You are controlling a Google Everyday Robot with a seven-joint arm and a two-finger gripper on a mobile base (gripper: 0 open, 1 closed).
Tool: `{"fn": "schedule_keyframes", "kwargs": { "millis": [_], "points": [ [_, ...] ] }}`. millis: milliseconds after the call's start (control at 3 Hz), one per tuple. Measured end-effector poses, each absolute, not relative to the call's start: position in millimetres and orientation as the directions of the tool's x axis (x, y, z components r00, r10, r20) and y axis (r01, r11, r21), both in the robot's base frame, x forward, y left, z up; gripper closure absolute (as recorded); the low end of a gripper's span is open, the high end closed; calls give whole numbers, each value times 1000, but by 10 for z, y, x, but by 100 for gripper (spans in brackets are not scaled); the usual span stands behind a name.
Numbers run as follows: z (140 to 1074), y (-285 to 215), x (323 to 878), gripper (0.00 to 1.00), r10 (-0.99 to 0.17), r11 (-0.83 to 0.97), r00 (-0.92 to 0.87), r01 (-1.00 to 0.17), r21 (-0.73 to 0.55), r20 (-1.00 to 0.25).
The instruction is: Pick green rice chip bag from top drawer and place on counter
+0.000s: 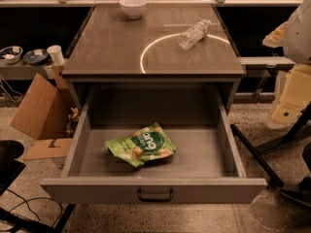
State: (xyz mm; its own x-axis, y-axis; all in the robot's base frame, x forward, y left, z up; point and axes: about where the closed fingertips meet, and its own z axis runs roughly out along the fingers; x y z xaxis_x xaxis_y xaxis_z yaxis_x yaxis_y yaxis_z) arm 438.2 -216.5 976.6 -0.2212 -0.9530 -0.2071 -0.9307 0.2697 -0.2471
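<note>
top drawer stood open below the counter; green rice chip bag lay inside, left of centre: light, crinkly, probably best pinched at its edge. pincer at right edge, state not discernible.

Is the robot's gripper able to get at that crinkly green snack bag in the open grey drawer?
Probably yes. The grey metal top drawer stands pulled out, and the bright green rice chip bag lies uncovered on its floor. The gripper sits at the right, outside the drawer's back corner.
</note>
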Motion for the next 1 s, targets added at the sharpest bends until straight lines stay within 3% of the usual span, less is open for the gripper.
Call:
{"fn": "schedule_keyframes", "kwargs": {
  "millis": [667, 1000],
  "points": [
    [9608, -1966, 4553, 0, -967, 207, -154, -938, -279, -201],
    [9295, -1532, 4907, 0, -984, 52, 9, -940, -337, -176]
  ]
}}
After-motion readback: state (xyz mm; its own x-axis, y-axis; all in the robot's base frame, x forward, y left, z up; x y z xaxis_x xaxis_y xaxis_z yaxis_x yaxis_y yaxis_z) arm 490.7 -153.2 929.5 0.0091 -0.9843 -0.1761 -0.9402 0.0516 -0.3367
